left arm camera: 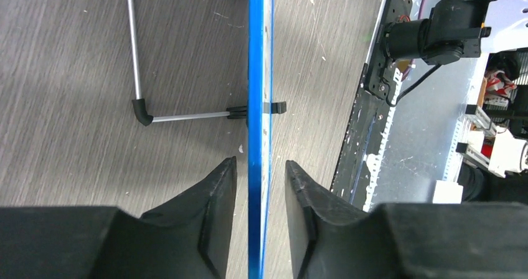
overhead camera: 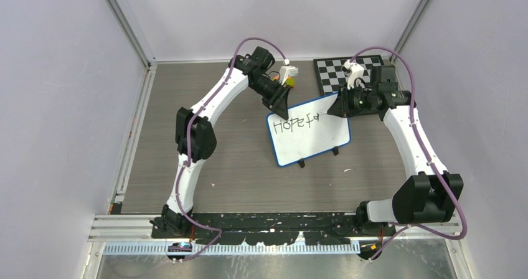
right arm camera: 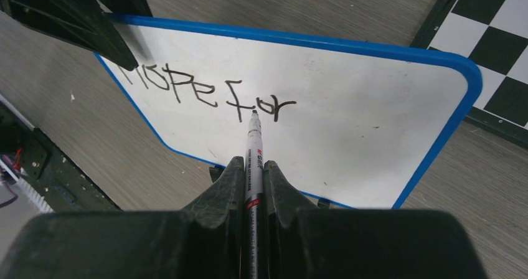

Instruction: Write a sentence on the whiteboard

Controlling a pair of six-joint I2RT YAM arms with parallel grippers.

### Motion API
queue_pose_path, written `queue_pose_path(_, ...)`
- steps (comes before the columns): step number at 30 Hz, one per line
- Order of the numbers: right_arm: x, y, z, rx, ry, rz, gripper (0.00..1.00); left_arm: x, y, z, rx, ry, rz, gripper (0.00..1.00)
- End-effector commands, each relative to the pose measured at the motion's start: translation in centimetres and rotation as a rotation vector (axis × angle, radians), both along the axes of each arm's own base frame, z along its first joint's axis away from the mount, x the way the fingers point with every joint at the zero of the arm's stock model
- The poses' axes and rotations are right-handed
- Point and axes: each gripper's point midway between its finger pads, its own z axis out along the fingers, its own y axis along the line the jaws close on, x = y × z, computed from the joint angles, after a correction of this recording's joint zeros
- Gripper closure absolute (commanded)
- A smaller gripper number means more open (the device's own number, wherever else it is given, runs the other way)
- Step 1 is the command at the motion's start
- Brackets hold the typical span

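Observation:
The whiteboard (overhead camera: pixel 311 141), white with a blue rim and black feet, stands tilted at the table's middle with "Hope for" (right arm camera: pixel 212 92) written in black along its top. My left gripper (overhead camera: pixel 281 108) straddles the board's top left edge. In the left wrist view (left arm camera: pixel 261 162) both jaws stand a little off the blue edge (left arm camera: pixel 259 73), so it is open. My right gripper (right arm camera: pixel 252 162) is shut on a white marker (right arm camera: pixel 254 142). The marker's tip is just off the board near the "o". The right gripper (overhead camera: pixel 333 108) sits at the board's top right.
A black-and-white checkered board (overhead camera: pixel 339 72) lies behind the whiteboard at the back right, also seen in the right wrist view (right arm camera: pixel 492 55). The whiteboard's wire stand (left arm camera: pixel 134 55) rests on the table behind it. A small yellow-green object (overhead camera: pixel 291 80) lies by the left wrist.

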Motion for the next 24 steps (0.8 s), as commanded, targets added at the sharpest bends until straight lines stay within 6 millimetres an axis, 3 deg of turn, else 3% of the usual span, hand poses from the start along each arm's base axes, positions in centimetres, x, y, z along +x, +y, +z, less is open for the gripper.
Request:
queue_pose_path(1, -1.1, 1.1, 3.4, 0.045, -0.066, 0.058, 1.0, -0.2, 0.1, 3.8, -0.084, -0.034, -0.004, 0.58)
queue_pose_path(10, -1.0, 1.9, 3.6, 0.068, -0.04, 0.026, 1.0, 1.5, 4.0, 7.4, -0.173, -0.069, 0.103, 0.31)
queue_pose_path(15, -1.3, 3.0, 2.8, 0.054, -0.013, 0.042, 1.0, 2.0, 6.7, 7.8, -0.195, -0.086, 0.179, 0.21)
queue_pose_path(24, -3.6, 7.0, 1.8, 0.053, -0.012, 0.173, 1.0, 0.8, 8.8, 6.4, -0.194, -0.071, 0.225, 0.19)
